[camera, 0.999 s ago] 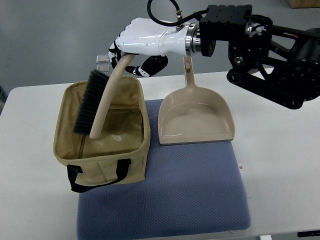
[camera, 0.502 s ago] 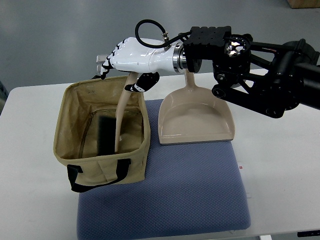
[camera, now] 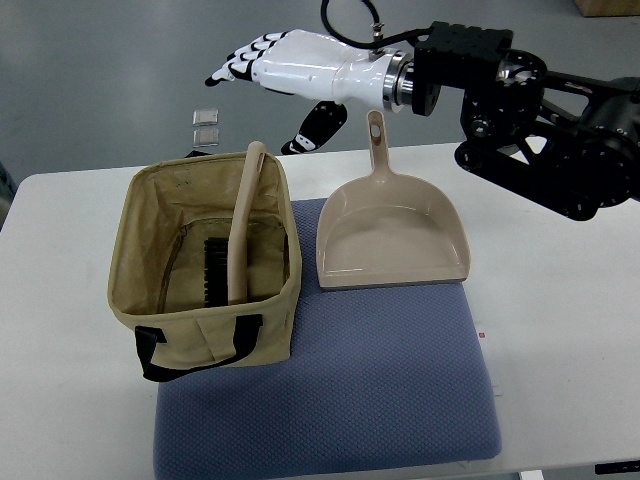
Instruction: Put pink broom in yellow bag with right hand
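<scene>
The pink broom (camera: 241, 225) stands inside the yellow bag (camera: 205, 335), its dark bristles down on the bag floor and its handle leaning against the far rim. My right hand (camera: 262, 78) is above and behind the bag, fingers spread, holding nothing, clear of the broom handle. Its black arm (camera: 540, 120) comes in from the right edge. The left hand is out of view.
A beige dustpan (camera: 392, 235) lies on the blue mat (camera: 340, 390) right of the bag, handle pointing away. The bag stands partly on the mat on a white table (camera: 560, 330). Two small clear squares (camera: 205, 124) lie beyond the table.
The broom went down into the bag, then my right hand let go of its handle, opened and rose up and to the right. The broom now leans on the bag's far rim.
</scene>
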